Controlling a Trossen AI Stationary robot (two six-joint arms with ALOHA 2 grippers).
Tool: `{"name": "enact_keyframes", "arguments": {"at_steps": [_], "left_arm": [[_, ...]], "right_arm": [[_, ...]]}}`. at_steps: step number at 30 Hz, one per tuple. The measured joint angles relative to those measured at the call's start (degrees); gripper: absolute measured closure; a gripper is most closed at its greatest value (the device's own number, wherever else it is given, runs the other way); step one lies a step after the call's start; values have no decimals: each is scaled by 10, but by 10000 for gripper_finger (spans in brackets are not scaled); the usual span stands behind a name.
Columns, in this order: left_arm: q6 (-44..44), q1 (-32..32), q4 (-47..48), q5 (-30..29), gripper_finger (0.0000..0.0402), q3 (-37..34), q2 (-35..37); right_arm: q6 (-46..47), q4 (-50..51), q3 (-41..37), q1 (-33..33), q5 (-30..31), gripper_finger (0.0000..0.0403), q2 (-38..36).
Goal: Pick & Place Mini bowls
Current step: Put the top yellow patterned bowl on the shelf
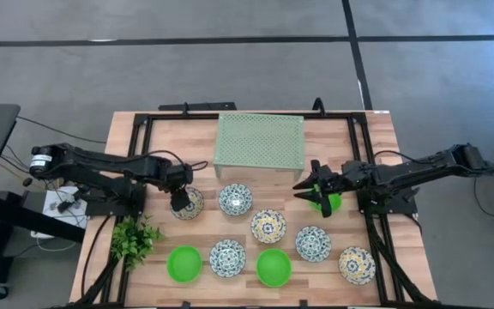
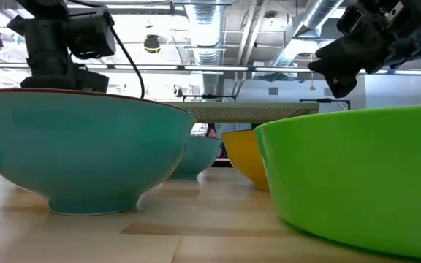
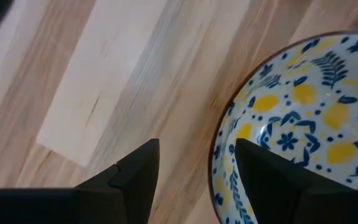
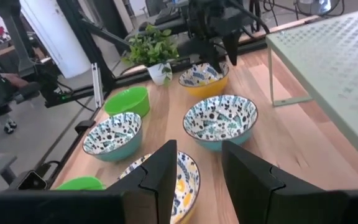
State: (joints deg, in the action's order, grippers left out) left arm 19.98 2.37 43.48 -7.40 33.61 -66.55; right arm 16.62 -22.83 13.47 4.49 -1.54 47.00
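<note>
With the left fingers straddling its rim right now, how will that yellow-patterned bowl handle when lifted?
The yellow-patterned bowl looks rigid and glazed, so probably slippery between the left gripper's open fingers. Held by one wall, it may tilt. Its narrow foot, seen on the bowl beside it, suggests it tips when nudged.

Seen level with the wooden tabletop [image 2: 86,234], a large teal bowl [image 2: 79,153] fills the left foreground and a bright green bowl [image 2: 357,175] fills the right. Between them, farther back, stand a smaller teal bowl [image 2: 199,157] and a yellow bowl [image 2: 243,157], with the pale perforated rack [image 2: 247,109] behind. Dark arm parts hang at the upper left [image 2: 57,36] and upper right [image 2: 371,40].
</note>
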Motion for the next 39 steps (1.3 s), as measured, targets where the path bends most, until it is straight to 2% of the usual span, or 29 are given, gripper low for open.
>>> {"name": "enact_keyframes", "arguments": {"at_steps": [5,13,19,25,33,39], "left_arm": [[-1,0,-33,40,245,-19,0],[1,0,-61,77,384,-33,7],[0,-9,-68,67,382,-30,37],[3,-40,-71,60,388,20,68],[-5,-122,-71,-32,386,123,68],[34,-115,-118,-152,382,192,61]], "right_arm": [[0,-4,0,0,0,280,2],[0,-5,0,0,0,280,2],[0,-4,10,0,0,280,2],[0,-4,14,0,0,281,2],[0,-4,14,0,0,281,2],[0,-4,14,-2,1,281,2]]}}
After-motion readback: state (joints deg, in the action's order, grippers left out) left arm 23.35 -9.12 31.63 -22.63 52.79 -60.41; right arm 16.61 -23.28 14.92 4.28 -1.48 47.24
